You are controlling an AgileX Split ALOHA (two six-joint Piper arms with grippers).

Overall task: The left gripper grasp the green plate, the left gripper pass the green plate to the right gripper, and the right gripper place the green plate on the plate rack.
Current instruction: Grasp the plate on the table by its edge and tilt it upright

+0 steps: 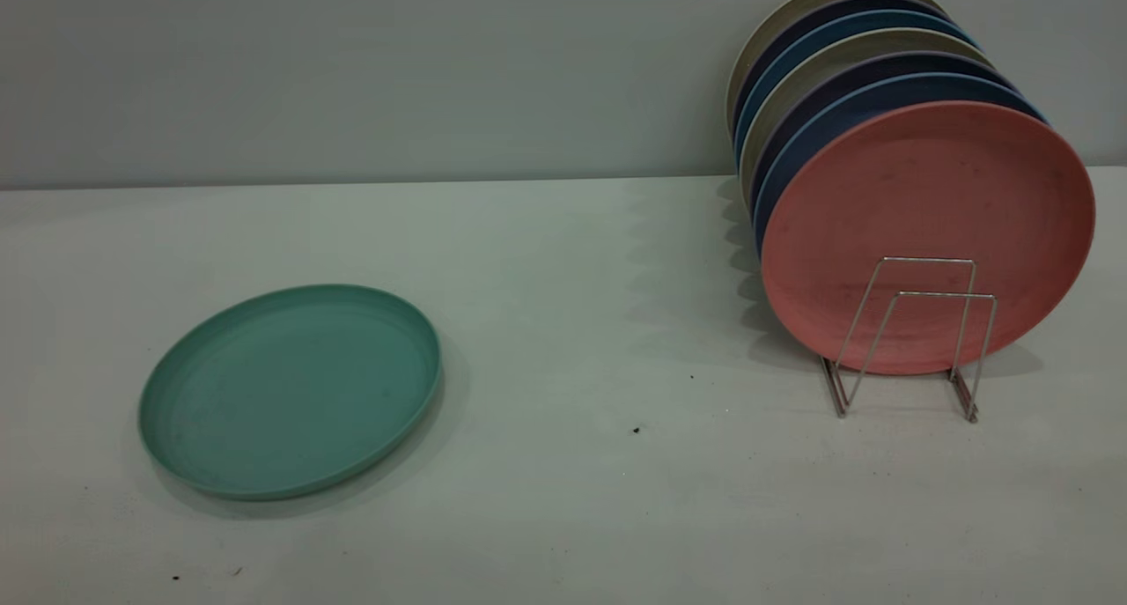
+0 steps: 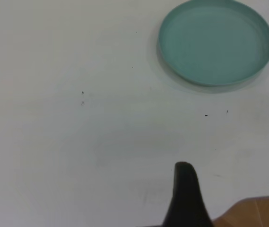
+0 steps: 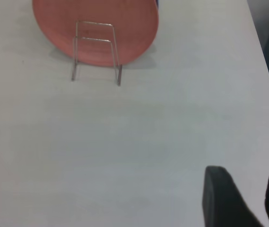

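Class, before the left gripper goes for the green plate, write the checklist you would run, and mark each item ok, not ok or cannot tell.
1. Green plate lies flat on the table, nothing on it: ok.
2. Left gripper is apart from the plate: ok.
3. Left gripper open: cannot tell.
4. Right gripper open, clear of the plate rack: ok.
5. Free loops at the rack's front, before the pink plate: ok.
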